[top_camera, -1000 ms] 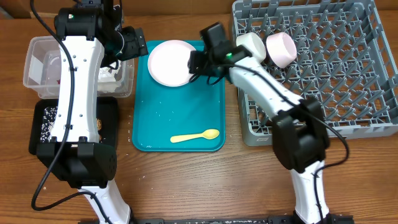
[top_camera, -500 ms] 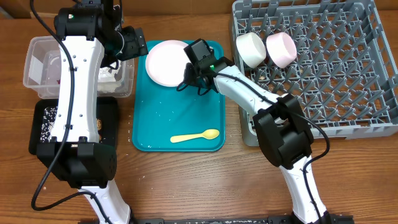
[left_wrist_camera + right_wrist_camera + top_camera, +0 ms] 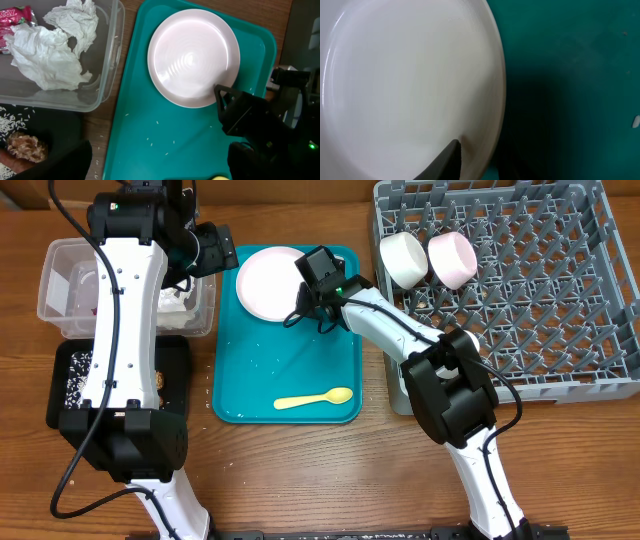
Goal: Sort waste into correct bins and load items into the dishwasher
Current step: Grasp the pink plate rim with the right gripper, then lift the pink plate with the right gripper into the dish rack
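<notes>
The pale pink plate lies at the far end of the teal tray. My right gripper is at its right rim, one finger on top and one under the rim, closing on it. The plate also shows in the left wrist view. My left gripper hovers by the clear tub, jaws spread and empty. The tub holds the white napkin and red wrapper. The yellow spoon lies on the tray's near end.
The grey rack at right holds a white cup or bowl and the pink bowl. The black tray holds rice and a brown chunk. Rice grains dot the teal tray.
My right gripper moved down to the plate's right rim and settled there. The plate shifted very slightly right. The left arm has not moved.
</notes>
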`<control>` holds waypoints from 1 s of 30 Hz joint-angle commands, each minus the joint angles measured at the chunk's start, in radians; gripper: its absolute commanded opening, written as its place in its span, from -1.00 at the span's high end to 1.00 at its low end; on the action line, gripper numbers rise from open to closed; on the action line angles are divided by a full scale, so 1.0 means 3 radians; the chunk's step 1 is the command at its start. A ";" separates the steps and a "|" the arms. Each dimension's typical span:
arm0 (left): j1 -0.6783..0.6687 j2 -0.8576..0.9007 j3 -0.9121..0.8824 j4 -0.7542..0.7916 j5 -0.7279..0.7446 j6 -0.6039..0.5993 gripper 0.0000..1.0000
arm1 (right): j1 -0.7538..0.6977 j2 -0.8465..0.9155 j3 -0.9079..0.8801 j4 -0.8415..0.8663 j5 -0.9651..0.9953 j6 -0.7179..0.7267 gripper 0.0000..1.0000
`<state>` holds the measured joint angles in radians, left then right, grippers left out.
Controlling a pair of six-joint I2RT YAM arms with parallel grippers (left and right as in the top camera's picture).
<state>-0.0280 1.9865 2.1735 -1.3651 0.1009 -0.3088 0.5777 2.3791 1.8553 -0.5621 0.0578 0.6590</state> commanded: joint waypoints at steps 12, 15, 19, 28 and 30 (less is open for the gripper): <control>0.0005 -0.0011 0.0020 -0.0050 -0.0001 -0.0032 -0.94 | -0.0142 0.0011 0.0019 -0.0799 -0.0618 0.0056 0.84; 0.0005 -0.0011 0.0020 -0.0042 -0.0001 -0.0033 -1.00 | -0.0258 -0.0061 0.0037 -0.0912 -0.0647 0.0047 0.92; 0.0005 -0.0011 0.0020 -0.0015 -0.0003 -0.0032 -1.00 | -0.0394 -0.0191 0.0146 -0.1101 -0.0646 -0.0107 0.92; 0.0005 -0.0011 0.0020 0.0083 -0.0001 -0.0033 -1.00 | -0.0458 -0.0918 0.0244 -0.1330 -0.0239 -0.0928 0.92; 0.0005 -0.0011 0.0020 0.0084 -0.0001 -0.0033 -1.00 | -0.0472 -0.1142 0.0244 -0.1356 -0.0114 -0.1006 0.92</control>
<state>-0.0280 1.9865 2.1735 -1.3445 0.1009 -0.3122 0.4358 2.1918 1.8908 -0.9684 -0.0463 0.4450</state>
